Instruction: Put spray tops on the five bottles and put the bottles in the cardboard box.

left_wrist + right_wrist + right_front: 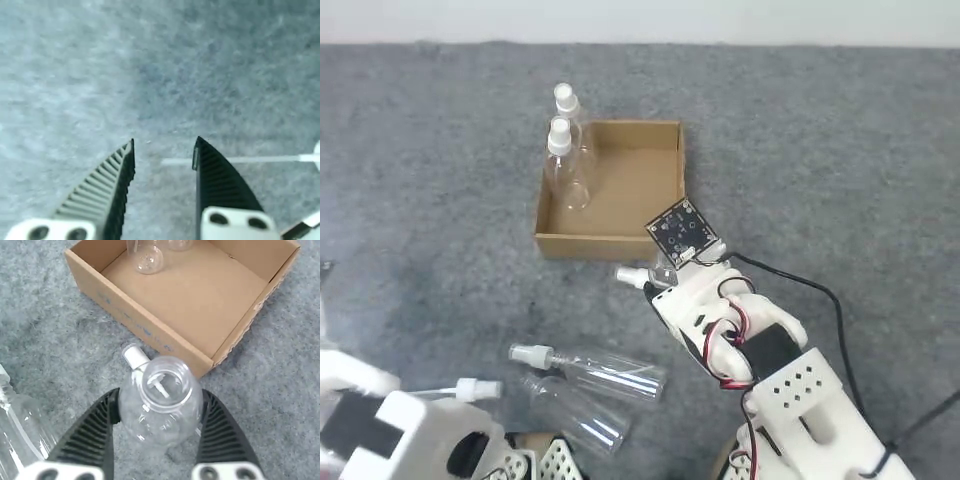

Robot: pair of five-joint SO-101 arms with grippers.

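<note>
My right gripper (160, 396) is shut on a clear bottle (161, 410) with no spray top (133, 355), just in front of the cardboard box (150, 330). From above, this gripper (660, 282) sits at the box's (610, 243) near wall. Two topped bottles (567, 165) stand inside the box at its left side. On the carpet lie two more clear bottles: one (610, 370) wears a spray top, the other (575, 412) has a loose spray top (475, 389) by its neck. My left gripper (165, 142) hangs open over the carpet beside that top's thin tube (235, 160).
Grey carpet covers the whole floor. The right half of the box floor (200, 285) is bare cardboard. The left arm's white body (410, 435) fills the lower left corner, and cables (820, 290) trail from the right arm.
</note>
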